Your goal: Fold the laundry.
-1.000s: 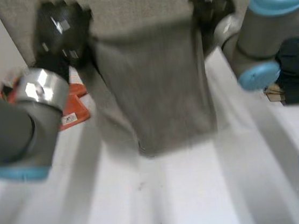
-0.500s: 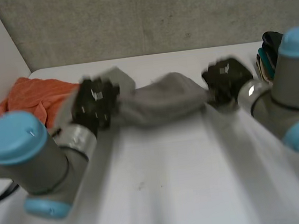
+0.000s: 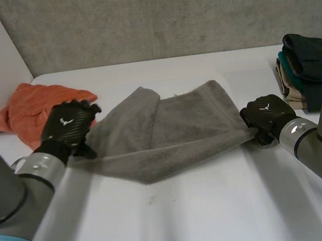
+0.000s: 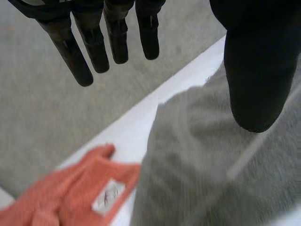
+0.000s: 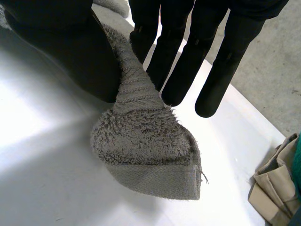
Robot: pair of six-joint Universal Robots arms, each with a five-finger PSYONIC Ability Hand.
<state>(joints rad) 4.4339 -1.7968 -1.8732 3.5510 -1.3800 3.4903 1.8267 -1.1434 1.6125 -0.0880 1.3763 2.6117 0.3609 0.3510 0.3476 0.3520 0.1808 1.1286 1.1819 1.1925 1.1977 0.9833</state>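
The right hand was seen pinching a corner of the grey towel between thumb and straight fingers; the left hand was spread at the opposite edge, gripping nothing. A second earlier the towel had been held aloft; now it was laid on the table between the hands, partly doubled over. Straightening was judged the remaining work.
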